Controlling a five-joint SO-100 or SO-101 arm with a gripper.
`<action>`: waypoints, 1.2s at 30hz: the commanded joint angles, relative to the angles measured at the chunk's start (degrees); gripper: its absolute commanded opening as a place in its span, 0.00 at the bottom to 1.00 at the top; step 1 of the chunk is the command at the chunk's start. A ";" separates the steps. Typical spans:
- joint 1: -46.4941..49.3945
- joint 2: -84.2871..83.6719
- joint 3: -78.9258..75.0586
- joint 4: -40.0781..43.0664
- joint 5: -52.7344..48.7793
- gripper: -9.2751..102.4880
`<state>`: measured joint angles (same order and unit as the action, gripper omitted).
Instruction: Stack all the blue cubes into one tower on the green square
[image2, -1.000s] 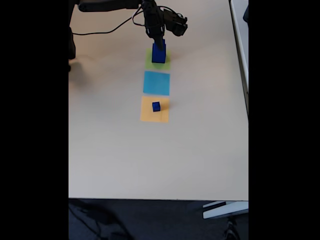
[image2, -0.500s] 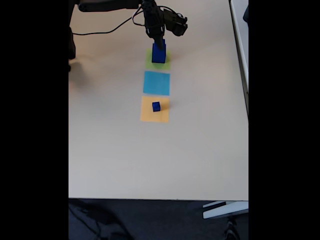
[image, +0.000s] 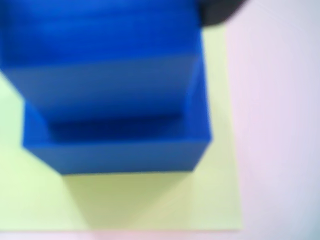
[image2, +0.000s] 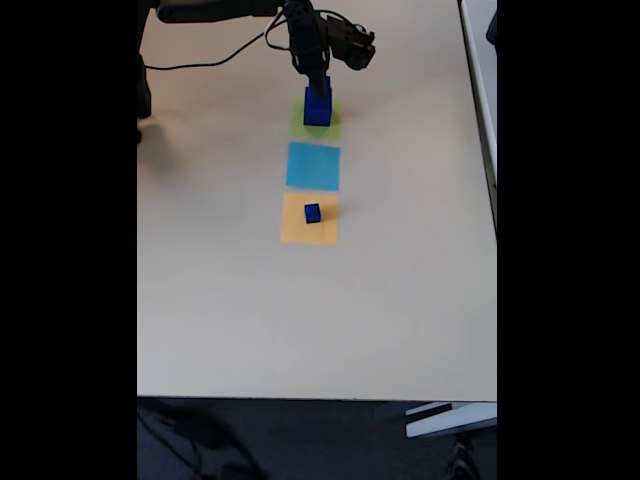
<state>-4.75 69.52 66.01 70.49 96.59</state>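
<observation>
Tower of blue cubes (image2: 317, 106) on green square (image2: 300, 125), upright. Gripper (image2: 316, 80) directly above, at tower top; jaws closed on it. Small blue cube (image2: 312, 212) on orange square (image2: 296, 232), well below tower w/ light-blue square (image2: 313, 166) between.

Dark-blue cubes (image2: 317, 105) stacked on lime green square (image2: 331, 125); light-blue square (image2: 313, 166); orange square (image2: 297, 230) (small dark-blue cube (image2: 313, 212)); beige table (image2: 300, 320).

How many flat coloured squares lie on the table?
3, in one row in the fixed view: the green square under the blue cubes, the light-blue square in the middle, the orange square nearest.
</observation>
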 joint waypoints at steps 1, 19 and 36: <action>-0.53 1.49 -4.04 -1.23 0.53 0.21; -0.62 1.14 -4.22 -1.76 0.70 0.21; -0.70 1.32 -4.22 -1.76 0.88 0.23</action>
<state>-4.75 69.52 66.01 69.79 96.94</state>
